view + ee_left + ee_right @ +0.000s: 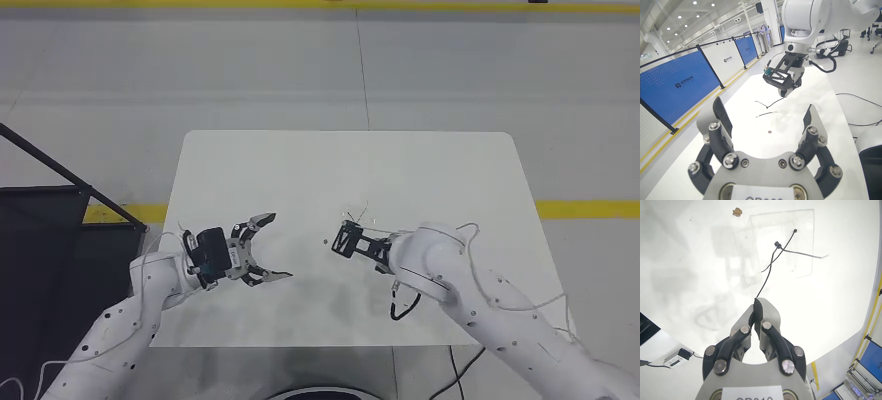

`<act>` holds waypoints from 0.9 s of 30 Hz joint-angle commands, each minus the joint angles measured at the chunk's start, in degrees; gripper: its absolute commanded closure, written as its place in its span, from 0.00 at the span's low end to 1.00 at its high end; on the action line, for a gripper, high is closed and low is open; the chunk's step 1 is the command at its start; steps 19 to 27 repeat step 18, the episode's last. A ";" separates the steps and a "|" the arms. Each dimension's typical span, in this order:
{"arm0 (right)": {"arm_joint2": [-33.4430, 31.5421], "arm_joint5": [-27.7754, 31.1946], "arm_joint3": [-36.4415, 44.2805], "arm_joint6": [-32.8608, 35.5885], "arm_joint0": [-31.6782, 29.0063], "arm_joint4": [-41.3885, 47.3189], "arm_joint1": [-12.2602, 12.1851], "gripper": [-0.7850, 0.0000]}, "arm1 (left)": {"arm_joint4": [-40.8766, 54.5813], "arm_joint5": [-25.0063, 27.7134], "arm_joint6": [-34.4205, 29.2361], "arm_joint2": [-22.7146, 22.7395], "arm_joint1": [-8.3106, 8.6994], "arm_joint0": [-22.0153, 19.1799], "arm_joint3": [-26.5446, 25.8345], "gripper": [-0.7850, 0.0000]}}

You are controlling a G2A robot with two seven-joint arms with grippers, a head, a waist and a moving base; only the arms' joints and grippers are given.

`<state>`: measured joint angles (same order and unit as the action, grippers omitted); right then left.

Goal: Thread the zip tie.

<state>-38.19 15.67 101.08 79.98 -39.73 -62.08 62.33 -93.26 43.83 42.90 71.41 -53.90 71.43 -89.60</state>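
Since the right claw [756, 302] is clenched on one end of the black zip tie [764, 281], the rest hangs free just above the worktop [350, 170], easy to get at. The left claw [279, 244] sits wide open facing it, I'd guess ready to take the loose end for threading. Another tie [766, 114] lies flat below.

- I'm seeing a small brown scrap [737, 211] lying on the white worktop [300, 170].
- A clear plastic piece [810, 228], box or sheet I can't tell, is sitting near that scrap.
- Blue and white barrier panels [677, 85] are standing along one side of the worktop.
- A yellow floor line [590, 209] is running under the worktop.
- A black cable [863, 98] is trailing across the floor.
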 commanded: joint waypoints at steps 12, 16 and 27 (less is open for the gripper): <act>3.72 -2.02 -3.86 2.90 4.51 0.34 3.23 0.65 | -0.32 0.01 1.26 0.20 0.19 0.14 0.61 0.00; 2.77 -3.16 -2.59 1.98 3.88 -0.29 3.33 0.59 | -0.19 -0.09 1.72 0.28 0.23 0.24 0.82 0.00; 1.22 -3.58 -0.57 0.50 2.50 -0.53 2.90 0.14 | 0.03 -0.29 2.08 0.47 0.26 0.38 0.86 0.00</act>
